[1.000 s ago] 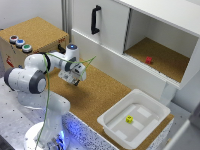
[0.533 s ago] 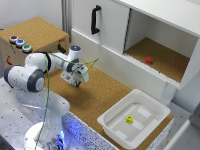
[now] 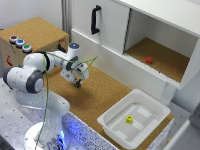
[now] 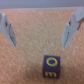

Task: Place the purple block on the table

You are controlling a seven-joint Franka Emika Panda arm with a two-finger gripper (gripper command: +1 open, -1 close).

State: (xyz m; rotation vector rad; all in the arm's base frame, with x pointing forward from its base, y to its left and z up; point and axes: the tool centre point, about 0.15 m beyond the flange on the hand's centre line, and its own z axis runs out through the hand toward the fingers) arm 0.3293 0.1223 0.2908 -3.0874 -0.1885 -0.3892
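1. Exterior view — the white Franka arm's gripper point(image 3: 77, 82) hangs low over the long brown cork-textured table point(image 3: 100, 95), near the raised cork-topped box with coloured buttons point(image 3: 32, 40) and well apart from the white plastic tray point(image 3: 112, 125). A small yellow cube point(image 3: 129, 119) lies inside that tray; a small red cube point(image 3: 148, 60) sits in the open white cabinet compartment point(image 3: 160, 37) beyond the table. The purple block cannot be made out with any certainty from here.

2. Wrist view — the two grey fingers point(image 4: 6, 29) stand spread wide, holding nothing. The tiny dark purple cube with yellow lettering point(image 4: 51, 66) rests on the cork between the lines of the fingers — clear of both, touching neither.
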